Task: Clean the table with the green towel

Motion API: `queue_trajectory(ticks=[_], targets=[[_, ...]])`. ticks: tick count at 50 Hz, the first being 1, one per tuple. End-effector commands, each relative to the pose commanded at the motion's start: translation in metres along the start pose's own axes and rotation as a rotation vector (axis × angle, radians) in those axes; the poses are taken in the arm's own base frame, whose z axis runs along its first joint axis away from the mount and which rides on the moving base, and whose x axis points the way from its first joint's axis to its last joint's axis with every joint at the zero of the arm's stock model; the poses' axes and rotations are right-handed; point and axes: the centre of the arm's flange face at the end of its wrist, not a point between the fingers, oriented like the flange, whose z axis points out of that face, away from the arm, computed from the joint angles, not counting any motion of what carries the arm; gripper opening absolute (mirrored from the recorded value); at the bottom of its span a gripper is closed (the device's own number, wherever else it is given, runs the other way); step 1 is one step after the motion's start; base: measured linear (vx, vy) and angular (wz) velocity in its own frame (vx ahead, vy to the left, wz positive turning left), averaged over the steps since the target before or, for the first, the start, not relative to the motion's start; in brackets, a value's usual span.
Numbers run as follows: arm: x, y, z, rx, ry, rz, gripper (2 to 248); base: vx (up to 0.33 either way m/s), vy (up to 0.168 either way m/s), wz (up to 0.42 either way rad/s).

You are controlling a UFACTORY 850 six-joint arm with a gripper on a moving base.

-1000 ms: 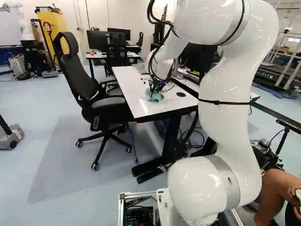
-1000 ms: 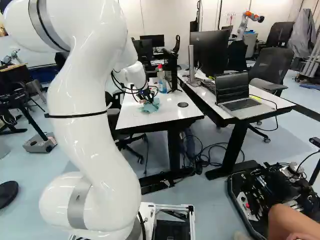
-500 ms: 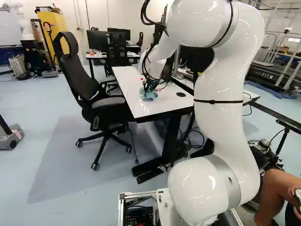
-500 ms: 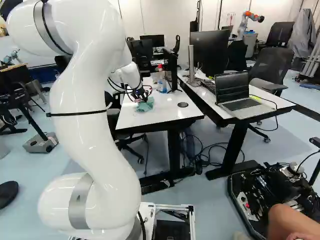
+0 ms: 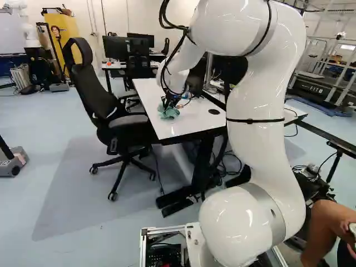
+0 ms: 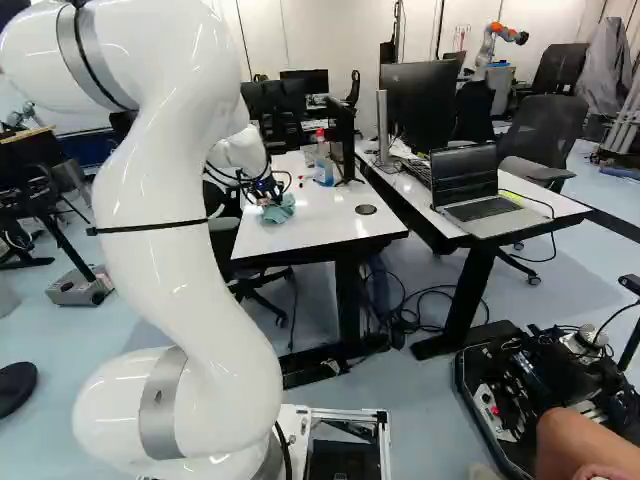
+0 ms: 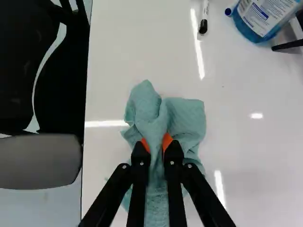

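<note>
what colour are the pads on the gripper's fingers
Orange; the pads show best in the wrist view, against the green towel.

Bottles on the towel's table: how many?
1: the bottle, beyond the towel and beside the monitor. The monitor may hide others.

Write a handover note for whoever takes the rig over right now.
Tool: closed on the bunched green towel.
Towel: bunched up on the white table, near the edge by the black chair.
Also on the table: spray bottle, marker.
Done: towel gripped and on the surface; area wiped can't be told.
Left: probably more wiping, including around bottle and marker.
</note>
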Motion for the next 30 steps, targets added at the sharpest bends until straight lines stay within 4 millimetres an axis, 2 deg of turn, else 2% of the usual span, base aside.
queue_trajectory(ticks=[13,30], targets=[[-0.011,-0.018,-0.008,0.016,-0.009,-0.025,46,0.000,0.000,0.000],[-0.036,-0.026,-0.026,0.023,-0.028,-0.038,46,0.000,0.000,0.000]])
